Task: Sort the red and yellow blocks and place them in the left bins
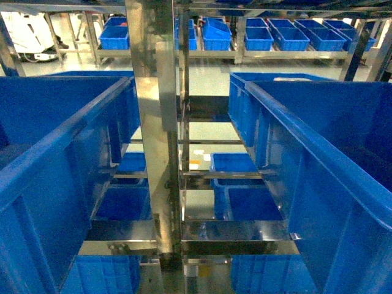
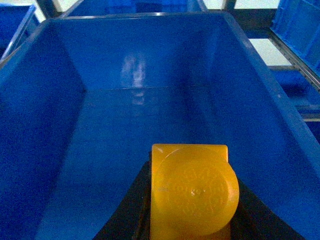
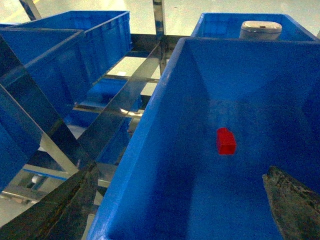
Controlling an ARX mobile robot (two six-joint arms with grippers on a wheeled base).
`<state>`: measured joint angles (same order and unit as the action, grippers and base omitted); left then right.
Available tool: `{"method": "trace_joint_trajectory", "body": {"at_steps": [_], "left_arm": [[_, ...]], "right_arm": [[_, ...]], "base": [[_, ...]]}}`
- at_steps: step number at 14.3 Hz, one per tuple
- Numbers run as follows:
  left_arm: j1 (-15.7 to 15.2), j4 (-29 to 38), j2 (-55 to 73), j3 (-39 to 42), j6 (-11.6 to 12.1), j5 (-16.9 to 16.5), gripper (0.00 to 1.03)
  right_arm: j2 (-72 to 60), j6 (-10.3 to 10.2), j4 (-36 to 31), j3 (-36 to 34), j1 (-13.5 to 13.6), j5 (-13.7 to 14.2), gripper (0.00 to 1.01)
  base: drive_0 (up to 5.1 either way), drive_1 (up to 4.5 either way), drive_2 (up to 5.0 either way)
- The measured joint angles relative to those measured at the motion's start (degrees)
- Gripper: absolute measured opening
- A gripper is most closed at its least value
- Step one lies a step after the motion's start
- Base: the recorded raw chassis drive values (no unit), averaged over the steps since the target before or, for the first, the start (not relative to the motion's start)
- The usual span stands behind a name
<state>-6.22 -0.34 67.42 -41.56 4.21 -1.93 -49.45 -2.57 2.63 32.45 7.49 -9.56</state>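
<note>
- Head view: two big blue bins flank a steel post point(image 1: 158, 153) at centre. Left bin point(image 1: 67, 131) fills the 9 o'clock side, right bin point(image 1: 318, 144) the 3 o'clock side. Neither arm shows here.
- More blue bins sit on lower rack levels between the two, and a row of small crates point(image 1: 288, 35) stands on a far shelf at 12 o'clock.
- Left wrist view: left gripper point(image 2: 192, 220) at 6 o'clock, jaws clamped on the yellow block point(image 2: 192, 192). Dark fingers point(image 2: 125, 210) show at either side of the block.
- The yellow block faces the camera with one round stud end-on; it hangs above the interior of a deep bin point(image 2: 45, 125). The floor below it shows only a pale glare patch near 12 o'clock.
- Right wrist view: red block point(image 3: 226, 141) lies on the floor of a deep bin point(image 3: 150, 150), roughly at frame centre, clear of the walls, nothing gripping it.
- Right gripper: only a dark finger point(image 3: 295, 202) at 5 o'clock and another dark part at 7 o'clock, outside the bin wall, are in view; they stand well apart, jaws open, holding nothing.
- Behind that bin at 12 o'clock, another bin holds a grey round object point(image 3: 261, 29); identity unclear.
- At 9 to 11 o'clock in the right wrist view, further bins and steel rack rails point(image 3: 125, 90).
</note>
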Motion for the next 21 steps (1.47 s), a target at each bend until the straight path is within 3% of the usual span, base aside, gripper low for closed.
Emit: {"method": "trace_joint_trajectory", "body": {"at_steps": [2,5,6,7,8,9,15,18,21], "left_arm": [[2.45,4.39,4.57,0.00,1.36,1.33,0.27],[3.39,8.52,11.56,-0.68,3.78,2.01,0.27],[2.95,10.84,15.87,-1.99,5.35,2.51,0.27],[1.31,15.47,24.15,-4.20,9.44,4.37,0.27],[1.51,16.63,31.01,-8.07,11.82,5.14,0.27],[1.14,17.59,30.77,-8.13,13.11,2.80,0.27],[1.20,18.34,33.24,-8.87,14.49,1.92,0.27],[0.37,18.34,40.35,-13.03,17.31,1.31,0.27],[-1.14,18.14,40.98,-15.19,18.36,0.90,0.27]], "right_arm": [[-0.02,0.00,-0.02,0.00,0.00,0.00,0.98],[0.00,0.00,0.00,0.00,0.00,-0.02,0.98],[0.00,0.00,0.00,0.00,0.00,-0.02,0.98],[0.00,0.00,0.00,0.00,0.00,0.00,0.98],[0.00,0.00,0.00,0.00,0.00,-0.02,0.98],[-0.02,0.00,0.00,0.00,0.00,-0.02,0.98],[0.00,0.00,-0.02,-0.02,0.00,-0.02,0.98],[0.00,0.00,-0.02,-0.02,0.00,0.00,0.98],[0.00,0.00,-0.02,-0.02,0.00,0.00,0.98]], "base": [[0.0,0.00,0.0],[0.0,0.00,0.0],[0.0,0.00,0.0],[0.0,0.00,0.0],[0.0,0.00,0.0],[0.0,0.00,0.0],[0.0,0.00,0.0],[0.0,0.00,0.0],[0.0,0.00,0.0]]}}
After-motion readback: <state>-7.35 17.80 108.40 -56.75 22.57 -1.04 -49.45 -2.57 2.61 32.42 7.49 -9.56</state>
